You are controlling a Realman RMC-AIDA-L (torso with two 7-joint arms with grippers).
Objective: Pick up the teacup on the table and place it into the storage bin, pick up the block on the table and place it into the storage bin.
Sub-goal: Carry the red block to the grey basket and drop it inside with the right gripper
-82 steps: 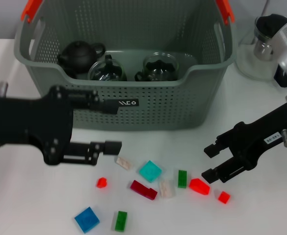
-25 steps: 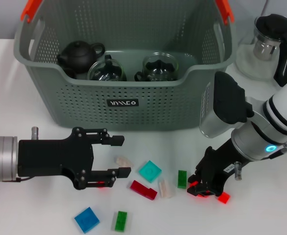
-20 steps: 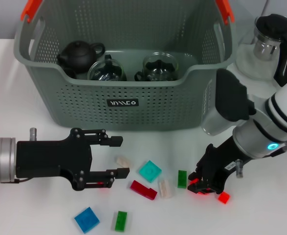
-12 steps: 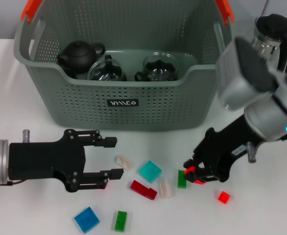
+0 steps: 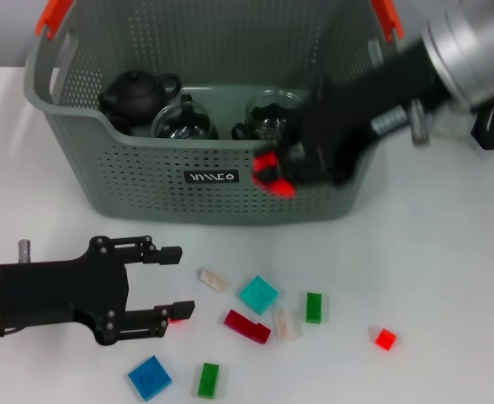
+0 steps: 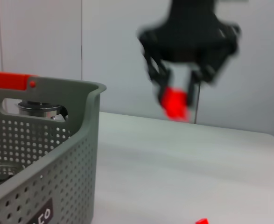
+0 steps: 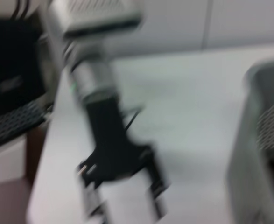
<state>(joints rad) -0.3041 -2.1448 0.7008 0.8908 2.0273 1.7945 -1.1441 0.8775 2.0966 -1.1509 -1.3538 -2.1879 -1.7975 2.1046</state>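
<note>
The right gripper [image 5: 282,175] is carrying a red block [image 5: 273,174], clamped, beside the storage bin [image 5: 95,139] front wall; premature release risks missing. The left gripper [image 5: 169,282] is hovering, jaws apart, above the worktop [image 5: 448,278].

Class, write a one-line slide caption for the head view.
Right gripper carries a red block toward the storage bin.

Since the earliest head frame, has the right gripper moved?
Yes. The right gripper, shut on a red block, has risen from the table's scattered blocks to the storage bin, at its front wall.
</note>
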